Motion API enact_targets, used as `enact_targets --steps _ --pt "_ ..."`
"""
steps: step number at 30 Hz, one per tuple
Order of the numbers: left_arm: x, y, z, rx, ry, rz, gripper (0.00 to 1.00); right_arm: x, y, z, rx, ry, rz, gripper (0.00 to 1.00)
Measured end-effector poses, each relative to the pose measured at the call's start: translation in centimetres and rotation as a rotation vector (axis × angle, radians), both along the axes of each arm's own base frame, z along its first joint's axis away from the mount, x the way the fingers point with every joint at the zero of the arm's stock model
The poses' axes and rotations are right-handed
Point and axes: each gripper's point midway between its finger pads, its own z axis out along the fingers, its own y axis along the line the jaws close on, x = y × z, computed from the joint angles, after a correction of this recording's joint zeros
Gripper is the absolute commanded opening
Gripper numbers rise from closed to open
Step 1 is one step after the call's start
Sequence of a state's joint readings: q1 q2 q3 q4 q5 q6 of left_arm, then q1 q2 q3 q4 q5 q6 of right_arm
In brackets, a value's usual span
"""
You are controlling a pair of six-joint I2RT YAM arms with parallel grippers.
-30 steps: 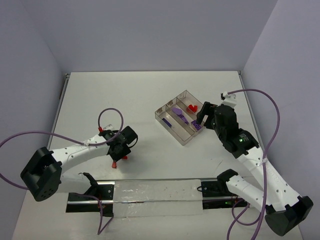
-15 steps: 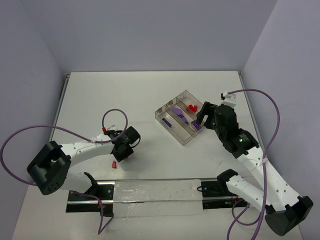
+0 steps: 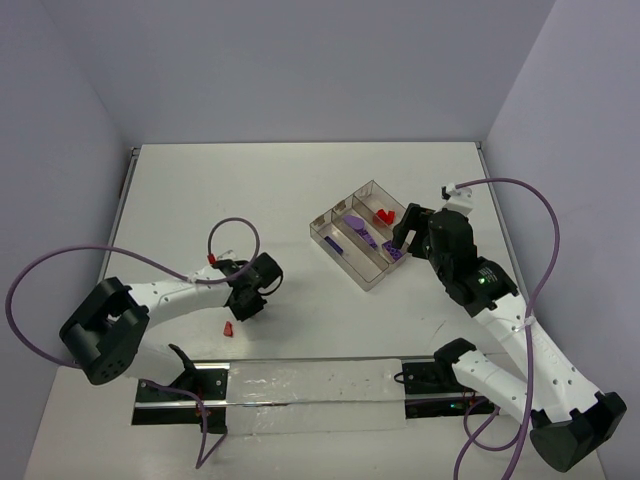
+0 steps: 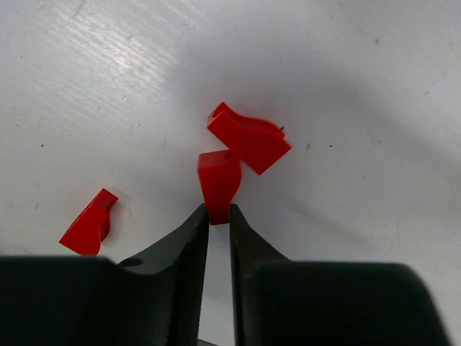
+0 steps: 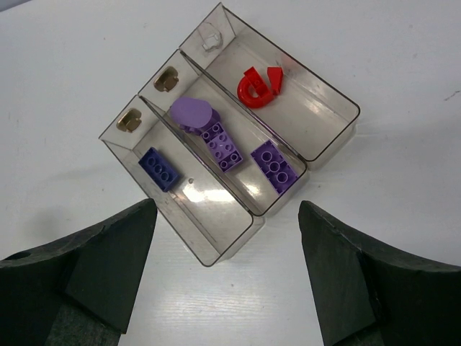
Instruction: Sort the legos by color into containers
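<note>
Left wrist view: the left gripper (image 4: pixel 218 213) pinches the near end of one red lego (image 4: pixel 218 184) down at the desk (image 4: pixel 374 86), seemingly to carry it to the tray. A second red lego (image 4: pixel 248 137) touches it at 1 o'clock. A third red lego (image 4: pixel 89 222) lies apart at 9 o'clock. The right gripper (image 5: pixel 227 216) hangs spread wide over the tray (image 5: pixel 331 108), probably idle. The tray's 1 o'clock compartment holds two red pieces (image 5: pixel 256 86), the middle one three purple pieces (image 5: pixel 220 140), and the 8 o'clock one a single dark blue brick (image 5: pixel 158 167).

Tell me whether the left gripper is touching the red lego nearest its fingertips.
Touching. The left wrist view shows the left gripper pinching the near end of the red lego, with no gap on either side.
</note>
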State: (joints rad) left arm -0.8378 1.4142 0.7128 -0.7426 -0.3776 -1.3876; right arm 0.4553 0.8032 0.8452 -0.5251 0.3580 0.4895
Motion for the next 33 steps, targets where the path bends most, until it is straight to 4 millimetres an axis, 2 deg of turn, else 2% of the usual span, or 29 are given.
enact_targets --steps 5,12,21,28,31,33 --pt "0.0 -0.5 0.1 0.002 0.0 -0.025 0.13 0.0 0.0 0.0 0.004 0.0 -0.002 0.87" --pt "-0.7 -2.3 0.5 -0.004 0.004 -0.078 0.05 0.0 0.1 -0.1 0.01 0.005 -0.002 0.87" --pt "0.8 -8.1 2.0 -0.01 -0.034 -0.19 0.05 0.0 0.0 0.0 0.007 0.002 -0.008 0.87" --pt "3.8 -13.3 2.6 -0.03 -0.077 -0.256 0.07 -0.2 -0.4 0.2 0.003 -0.008 -0.023 0.87" --pt "5.3 -15.5 2.5 -0.043 -0.097 -0.273 0.14 -0.2 -0.5 0.2 0.002 -0.009 -0.025 0.87" --pt "5.6 -16.2 2.0 -0.044 -0.096 -0.286 0.2 -0.2 -0.5 0.2 0.0 -0.006 -0.026 0.87"
